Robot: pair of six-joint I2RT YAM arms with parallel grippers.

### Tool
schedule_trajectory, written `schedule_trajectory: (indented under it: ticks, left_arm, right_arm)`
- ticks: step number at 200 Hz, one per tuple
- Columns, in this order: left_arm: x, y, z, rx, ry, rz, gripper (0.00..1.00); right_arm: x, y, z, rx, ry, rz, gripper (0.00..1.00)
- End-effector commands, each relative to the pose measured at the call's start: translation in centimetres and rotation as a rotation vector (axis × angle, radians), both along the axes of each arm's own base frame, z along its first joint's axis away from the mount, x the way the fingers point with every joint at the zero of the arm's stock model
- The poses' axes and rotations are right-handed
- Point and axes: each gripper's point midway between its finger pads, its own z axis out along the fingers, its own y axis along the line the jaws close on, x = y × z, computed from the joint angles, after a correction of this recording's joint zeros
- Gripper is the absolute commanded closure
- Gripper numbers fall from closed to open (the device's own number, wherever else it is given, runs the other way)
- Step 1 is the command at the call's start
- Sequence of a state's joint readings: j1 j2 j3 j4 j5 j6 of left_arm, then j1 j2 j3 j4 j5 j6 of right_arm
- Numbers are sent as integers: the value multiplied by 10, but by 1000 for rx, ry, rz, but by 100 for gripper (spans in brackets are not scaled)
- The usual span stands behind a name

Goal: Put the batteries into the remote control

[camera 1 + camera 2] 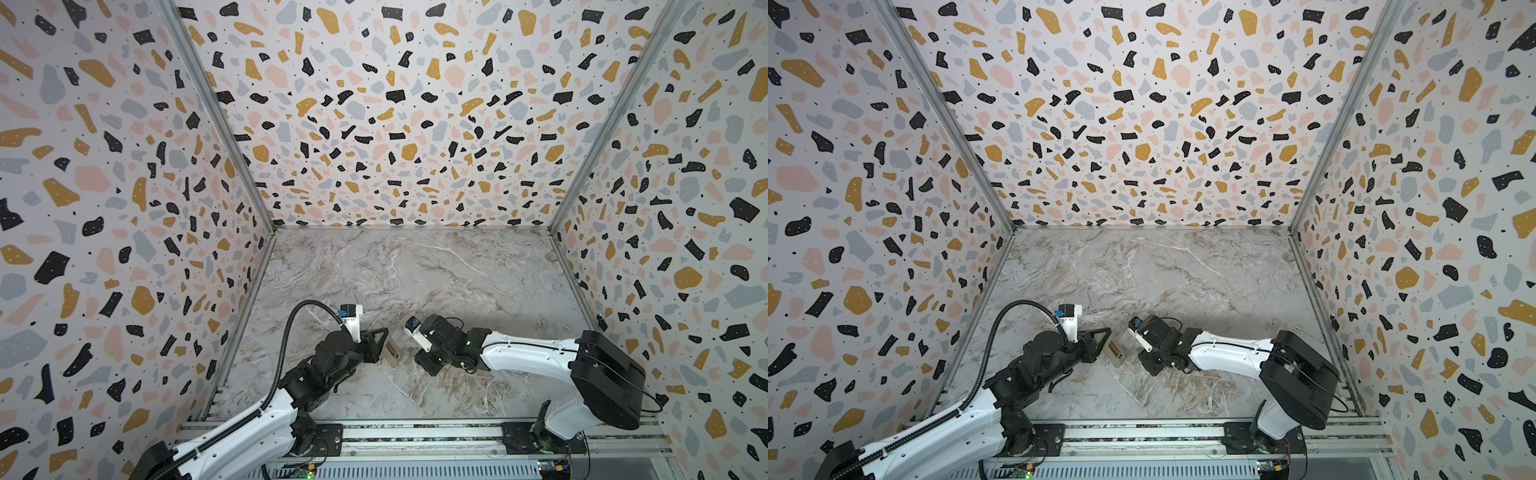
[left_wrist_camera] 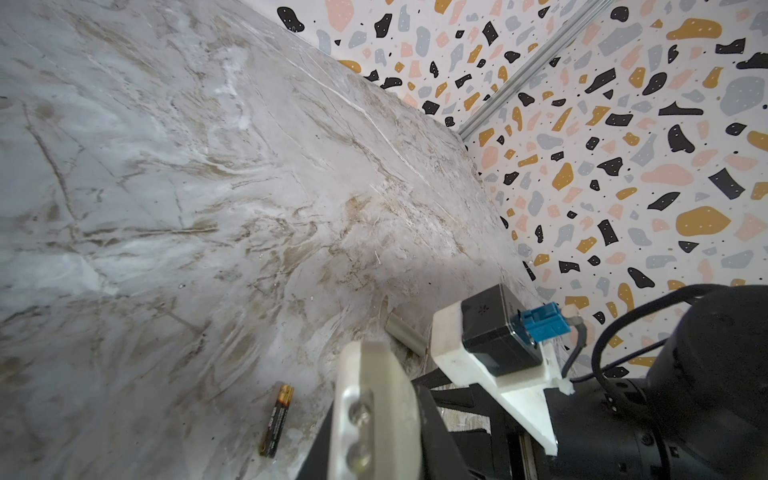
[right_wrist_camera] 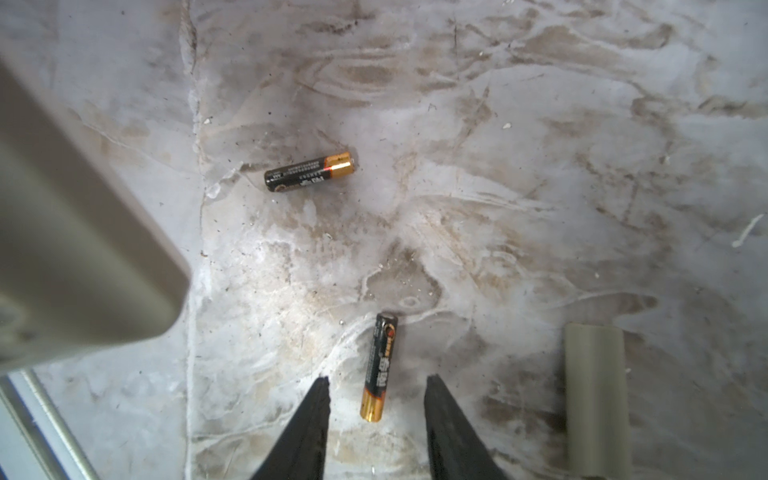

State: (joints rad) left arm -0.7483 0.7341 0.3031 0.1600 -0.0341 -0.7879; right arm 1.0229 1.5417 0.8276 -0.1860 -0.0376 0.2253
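Observation:
My left gripper [image 2: 374,444] is shut on the white remote control [image 1: 390,352], which it holds tilted above the marble with the battery bay showing; the wrist view sees it end-on with two metal contacts [image 2: 358,432]. Two batteries lie on the marble below my right gripper [image 3: 377,384]. One battery [image 3: 380,365] has its gold end between the open fingers, with a gap on each side. The other battery [image 3: 309,171] lies farther off, nearer the remote's corner [image 3: 83,257]. In both top views the right arm hides the batteries.
A small pale cover piece [image 3: 596,399] lies on the marble beside the right gripper, and shows too in the left wrist view as a cover piece [image 2: 406,336]. Patterned walls close in the table [image 1: 415,270] on three sides. A metal rail [image 1: 415,432] runs along the front.

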Motion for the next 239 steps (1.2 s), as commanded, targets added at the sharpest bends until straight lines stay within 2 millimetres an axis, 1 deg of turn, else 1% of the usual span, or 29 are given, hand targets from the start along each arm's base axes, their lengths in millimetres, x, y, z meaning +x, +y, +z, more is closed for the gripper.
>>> schedule_trajectory:
  ticks: [1, 62, 100, 148, 239]
  left_arm:
    - [1, -1, 8, -35, -20, 2, 100]
    - [0, 0, 7, -43, -14, 7, 100]
    - [1, 0, 7, -41, -13, 7, 100]
    - [3, -3, 6, -45, -13, 2, 100]
    - [4, -4, 6, -38, -14, 4, 100]
  right_arm:
    - [-2, 3, 1, 5, -2, -9, 61]
    - [-4, 1, -12, -43, 0, -13, 63]
    - [-3, -4, -21, -78, 0, -23, 67]
    - [-3, -7, -26, -101, 3, -28, 72]
    - [-7, -11, -32, -119, 18, -26, 78]
